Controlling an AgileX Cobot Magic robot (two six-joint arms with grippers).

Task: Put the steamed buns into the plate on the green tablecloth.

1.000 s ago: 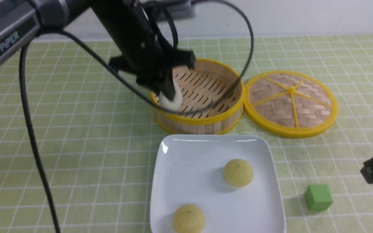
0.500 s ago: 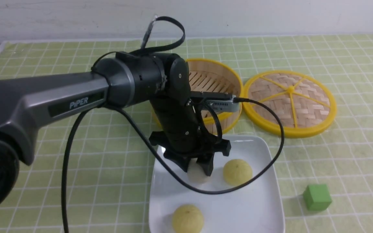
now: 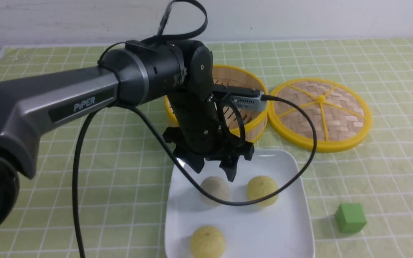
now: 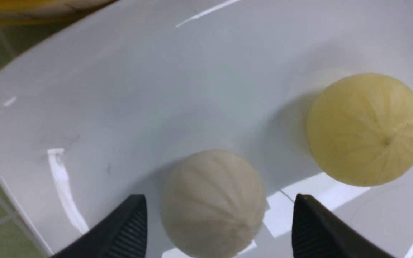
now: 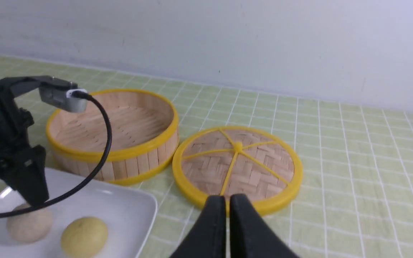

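Note:
The white square plate [image 3: 281,233] lies on the green tablecloth [image 3: 120,186] near the front. It holds the off-white bun [image 3: 215,188] and two pale yellow buns [image 3: 262,190] [image 3: 208,242]. My left gripper [image 3: 215,171] is open just above the off-white bun, clear of it. In the left wrist view the off-white bun [image 4: 212,204] sits between the spread fingers [image 4: 127,229], with a yellow bun [image 4: 366,129] beside it on the plate [image 4: 120,89]. My right gripper [image 5: 227,204] is shut and empty; it does not show in the front view.
The empty bamboo steamer basket [image 3: 253,123] stands behind the plate, its woven lid [image 3: 319,113] flat to its right. A green cube [image 3: 350,218] sits right of the plate. The left arm's cable [image 3: 299,168] hangs over the plate.
My left gripper carried the off-white bun from the steamer down to the plate, opened, let it go and rose slightly. The right arm has left the front view.

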